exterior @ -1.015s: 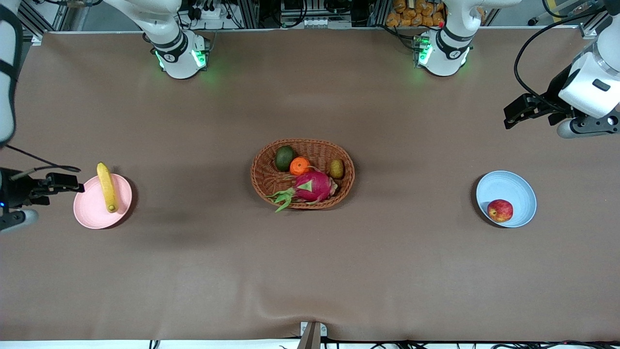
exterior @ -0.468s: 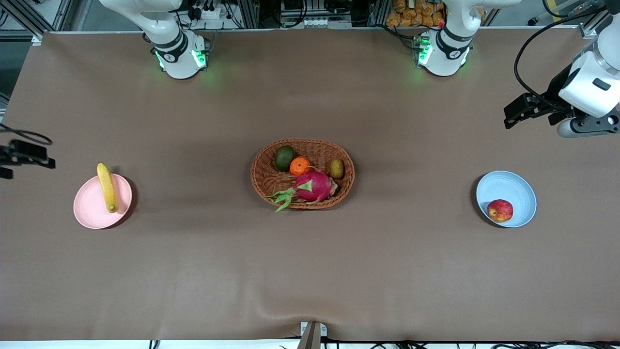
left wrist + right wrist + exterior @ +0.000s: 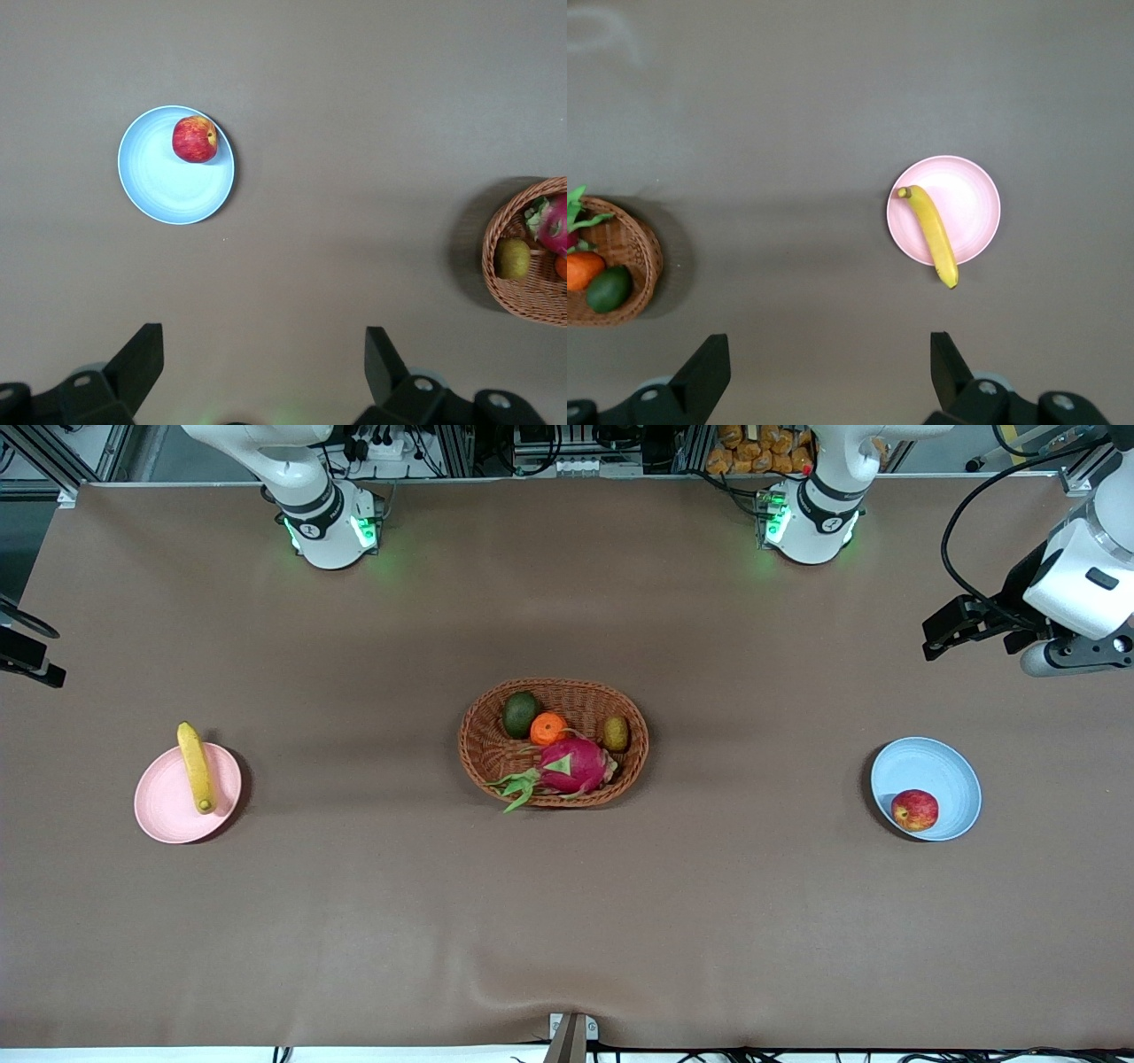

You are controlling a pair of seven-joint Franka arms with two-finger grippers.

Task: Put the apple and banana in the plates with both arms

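Fruit already sits plated: your apple [image 3: 915, 810], firm and smooth, rests in the blue plate [image 3: 939, 766]; the stiff banana [image 3: 196, 766], best gripped mid-length, lies across the pink plate [image 3: 159, 810]. Both hands hang wide open and empty: left hand [image 3: 261, 376] over the surface near the blue plate, right hand [image 3: 828, 372] near the pink one.

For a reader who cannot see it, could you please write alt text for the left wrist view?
A red apple lies in a pale blue plate on a brown table, seen from above. The left gripper hangs open over bare table, and a wicker basket of fruit shows at the picture's edge.
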